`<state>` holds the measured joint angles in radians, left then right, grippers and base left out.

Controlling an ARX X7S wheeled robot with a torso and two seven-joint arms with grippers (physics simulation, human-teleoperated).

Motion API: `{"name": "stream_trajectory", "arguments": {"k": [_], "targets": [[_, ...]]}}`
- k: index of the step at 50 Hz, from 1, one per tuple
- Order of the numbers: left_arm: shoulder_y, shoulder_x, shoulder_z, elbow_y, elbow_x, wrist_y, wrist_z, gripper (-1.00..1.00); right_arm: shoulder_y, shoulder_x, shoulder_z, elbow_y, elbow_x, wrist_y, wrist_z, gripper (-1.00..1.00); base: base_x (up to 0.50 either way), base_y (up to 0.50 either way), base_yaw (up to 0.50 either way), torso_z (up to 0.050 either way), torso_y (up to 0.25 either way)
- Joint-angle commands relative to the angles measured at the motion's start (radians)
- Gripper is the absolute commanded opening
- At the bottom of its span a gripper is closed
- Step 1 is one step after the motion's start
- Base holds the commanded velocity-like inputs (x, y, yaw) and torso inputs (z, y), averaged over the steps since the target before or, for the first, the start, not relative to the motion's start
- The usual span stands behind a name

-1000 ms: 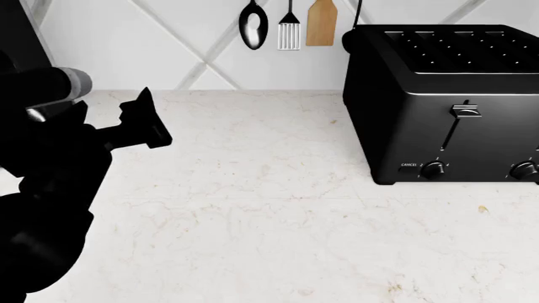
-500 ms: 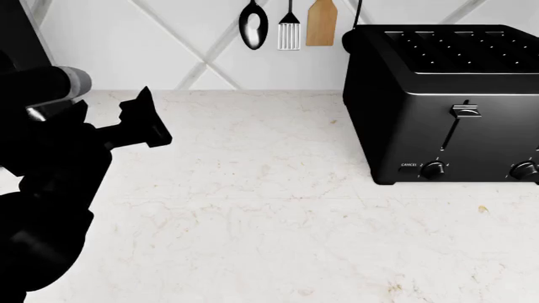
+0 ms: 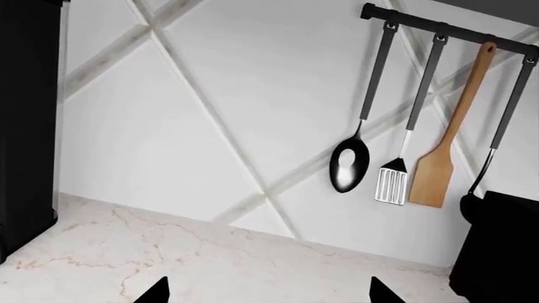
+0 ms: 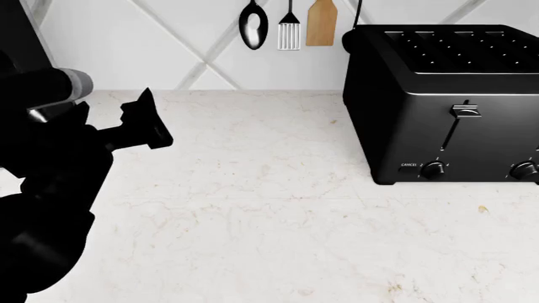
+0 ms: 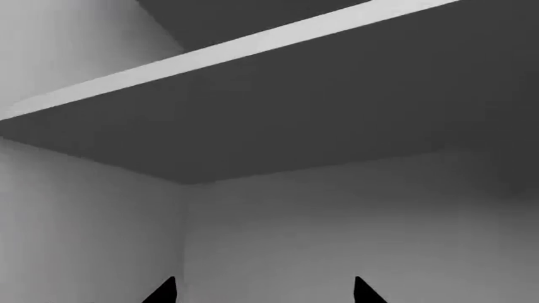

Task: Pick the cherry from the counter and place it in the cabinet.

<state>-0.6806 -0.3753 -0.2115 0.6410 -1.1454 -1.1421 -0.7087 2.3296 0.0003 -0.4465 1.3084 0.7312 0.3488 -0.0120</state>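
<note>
The cherry shows in no view. The white veined counter (image 4: 269, 214) fills the head view and also shows in the left wrist view (image 3: 211, 262). My left gripper (image 4: 150, 125) hovers over the counter's left part, open and empty; its fingertips stand wide apart in the left wrist view (image 3: 269, 297). My right gripper (image 5: 264, 295) is out of the head view. Its wrist view shows it open, with nothing between the fingertips, facing the grey inside of a cabinet (image 5: 337, 214) under a flat panel (image 5: 252, 44).
A large black toaster (image 4: 446, 101) stands at the counter's back right. A spoon (image 4: 254, 26), slotted turner (image 4: 289, 31) and wooden spatula (image 4: 321, 24) hang on the tiled back wall (image 4: 151, 44). A dark panel (image 3: 25, 126) stands at the counter's left end.
</note>
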Motion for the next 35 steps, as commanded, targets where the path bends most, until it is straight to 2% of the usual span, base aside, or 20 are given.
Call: {"name": "stream_trajectory", "arguments": {"k": [1, 8, 12, 15, 26, 35], "targets": [[0.001, -0.003, 0.007, -0.004, 0.001, 0.008, 0.000, 1.00, 0.005, 0.000, -0.064, 0.000, 0.065, -0.044, -0.105, 1.00, 0.00, 0.00, 0.00, 0.000, 0.000], [0.005, -0.007, 0.002, 0.001, -0.009, 0.010, -0.007, 1.00, 0.025, 0.020, 0.059, -0.078, 0.009, 0.034, -0.160, 1.00, 0.00, 0.00, 0.00, 0.000, 0.000], [0.008, -0.009, -0.001, 0.004, -0.016, 0.011, -0.011, 1.00, -0.096, 0.099, 0.084, -0.427, 0.082, 0.168, -0.065, 1.00, 0.00, 0.00, 0.00, 0.000, 0.000], [0.007, -0.010, 0.002, 0.003, -0.015, 0.014, -0.010, 1.00, -0.154, 0.133, 0.096, -0.587, 0.128, 0.235, -0.029, 1.00, 0.00, 0.00, 0.00, 0.000, 0.000], [0.005, -0.011, 0.015, -0.005, -0.004, 0.027, -0.003, 1.00, -0.178, 0.139, 0.125, -0.574, 0.255, 0.398, -0.104, 1.00, 0.00, 0.00, 0.00, 0.000, 0.000], [0.011, -0.014, 0.021, -0.004, -0.002, 0.034, -0.001, 1.00, -0.294, 0.173, 0.084, -0.773, 0.331, 0.564, -0.080, 1.00, 0.00, 0.00, 0.00, 0.000, 0.000]]}}
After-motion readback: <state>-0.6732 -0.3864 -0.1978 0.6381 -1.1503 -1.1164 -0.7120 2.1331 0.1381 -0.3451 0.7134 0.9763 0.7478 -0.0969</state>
